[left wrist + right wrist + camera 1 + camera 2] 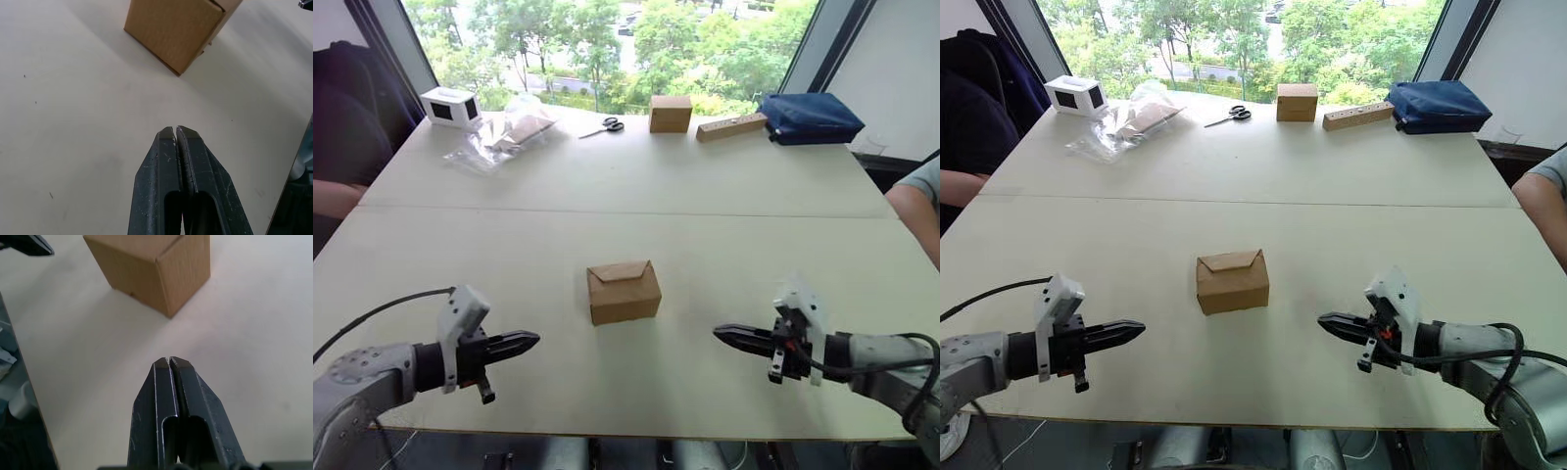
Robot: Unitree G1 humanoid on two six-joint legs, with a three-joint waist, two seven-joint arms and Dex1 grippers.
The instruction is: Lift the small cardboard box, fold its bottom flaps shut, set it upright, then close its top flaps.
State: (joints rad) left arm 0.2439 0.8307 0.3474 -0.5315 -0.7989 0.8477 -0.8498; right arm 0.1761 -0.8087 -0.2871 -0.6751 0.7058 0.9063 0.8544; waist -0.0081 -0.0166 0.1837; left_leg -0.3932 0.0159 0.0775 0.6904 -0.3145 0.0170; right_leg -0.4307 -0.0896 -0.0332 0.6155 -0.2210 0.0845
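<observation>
The small cardboard box stands on the white table, near the front and midway between my arms, its top flaps folded down. The left wrist view has the box ahead of the fingertips, and so does the right wrist view, box. My left gripper is shut and empty, hovering left of the box with a gap. To the box's right, my right gripper is shut too, pointing at it without touching.
At the far edge stand a squarer brown box, a long tan bar, scissors, a blue bag, a plastic bag and a white device. A person's arm rests at the right edge; another person sits at the left.
</observation>
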